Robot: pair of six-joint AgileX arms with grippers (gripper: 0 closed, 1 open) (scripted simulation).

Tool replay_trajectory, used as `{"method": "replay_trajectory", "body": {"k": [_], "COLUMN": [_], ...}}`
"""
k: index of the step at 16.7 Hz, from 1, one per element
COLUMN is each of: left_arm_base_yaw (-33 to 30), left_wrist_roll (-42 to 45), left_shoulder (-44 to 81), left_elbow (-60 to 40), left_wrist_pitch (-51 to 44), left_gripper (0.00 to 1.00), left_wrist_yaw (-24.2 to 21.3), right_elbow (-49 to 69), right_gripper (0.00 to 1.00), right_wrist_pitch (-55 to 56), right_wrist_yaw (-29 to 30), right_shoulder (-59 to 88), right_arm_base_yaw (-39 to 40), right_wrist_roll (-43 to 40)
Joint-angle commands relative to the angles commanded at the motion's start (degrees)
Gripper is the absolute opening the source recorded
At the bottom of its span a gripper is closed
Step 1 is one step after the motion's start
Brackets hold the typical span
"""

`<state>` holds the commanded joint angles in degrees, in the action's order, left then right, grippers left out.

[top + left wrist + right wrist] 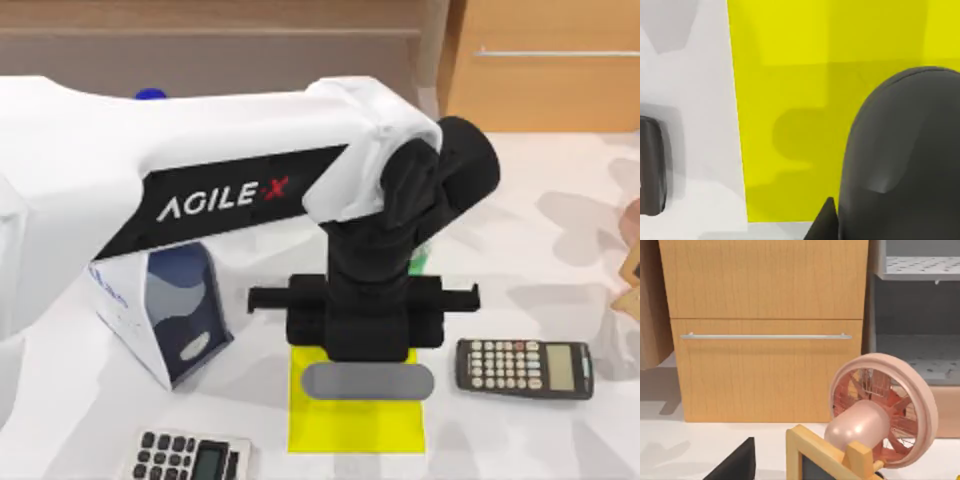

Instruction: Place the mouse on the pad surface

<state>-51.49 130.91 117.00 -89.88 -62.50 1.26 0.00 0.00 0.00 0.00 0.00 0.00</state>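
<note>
One arm working: left pincer [368, 381] over pad [355, 425]; mouse [902, 160] close beneath; grip state unclear.

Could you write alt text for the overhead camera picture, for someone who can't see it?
A white robot arm reaches from the left over a table, its left gripper hanging above a yellow pad. A black calculator lies right of the pad, a white calculator at the near left, and a blue-and-white carton stands left.
</note>
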Motion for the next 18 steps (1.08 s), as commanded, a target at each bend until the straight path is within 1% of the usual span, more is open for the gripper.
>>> {"method": "replay_trajectory", "body": {"k": [13,18], "left_arm_base_yaw": [-0.1,0.0], "left_wrist_roll": [0.2,0.1], "left_shoulder": [1.3,2.6], "left_elbow": [4.0,5.3], "left_wrist_pitch": [6.7,7.6], "left_gripper": [0.0,0.0], "left_wrist_yaw": [0.1,0.2], "right_elbow": [0.0,0.0], "right_gripper": [1.0,1.0], "right_wrist_pitch": [0.0,0.0], "right_wrist_yaw": [0.0,0.0], "right_shoulder": [0.0,0.0], "right_arm_base_yaw": [0.0,0.0], "right_wrist_roll": [0.0,0.0]}}
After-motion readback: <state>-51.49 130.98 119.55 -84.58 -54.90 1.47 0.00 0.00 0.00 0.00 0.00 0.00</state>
